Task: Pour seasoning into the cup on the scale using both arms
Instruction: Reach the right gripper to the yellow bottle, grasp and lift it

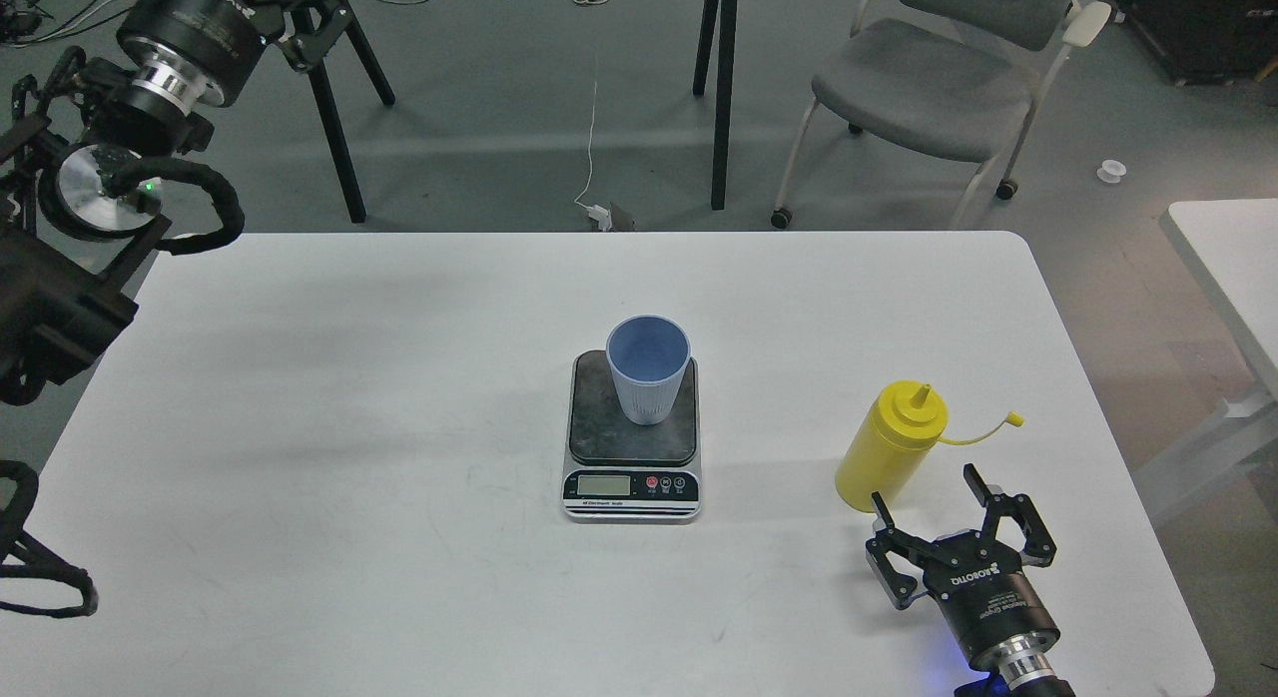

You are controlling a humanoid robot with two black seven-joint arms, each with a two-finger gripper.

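Head view: right claw (927,500) angled up from lower right, jaws spread wide, grasping nothing. Yellow seasoning bottle (891,447) upright just beyond its fingertips. Blue cup (649,369) standing on scale (632,436), well left. Left claw (310,23) raised far upper left, grip unreadable.

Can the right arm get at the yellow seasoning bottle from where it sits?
Probably yes: the right gripper is open just short of the seasoning bottle, nothing between them.

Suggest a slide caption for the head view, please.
Open right gripper nears the seasoning; cup waits on scale.
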